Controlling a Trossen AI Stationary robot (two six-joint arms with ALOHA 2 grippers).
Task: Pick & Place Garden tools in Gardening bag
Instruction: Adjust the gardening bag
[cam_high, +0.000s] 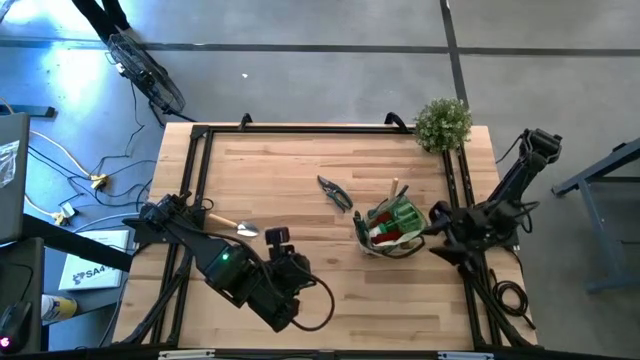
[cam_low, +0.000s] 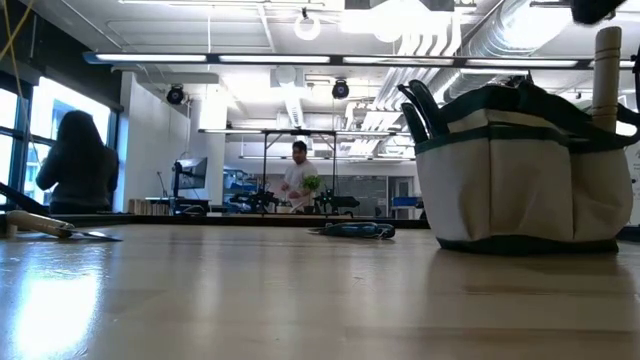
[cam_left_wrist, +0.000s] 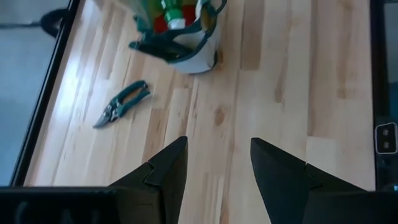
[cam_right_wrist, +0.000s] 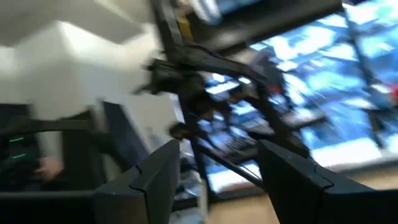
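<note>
The beige gardening bag (cam_high: 390, 228) stands upright at the table's right, holding a green spray bottle (cam_high: 397, 215), a red piece (cam_high: 385, 238) and a wooden-handled tool (cam_low: 607, 80). Green-handled pruning shears (cam_high: 335, 192) lie flat on the table left of the bag, toward the far edge. A wooden-handled trowel (cam_high: 232, 224) lies flat near the left edge. My left gripper (cam_left_wrist: 217, 143) hovers open above the table's near middle, aimed at the shears (cam_left_wrist: 121, 104) and the bag (cam_left_wrist: 186, 43). My right gripper (cam_right_wrist: 217, 146) is open just right of the bag, tipped upward toward the room.
A bushy green plant (cam_high: 443, 123) stands at the far right corner. Black rails (cam_high: 200, 180) run along the table's left and right sides. People show in the room beyond the table in the low view.
</note>
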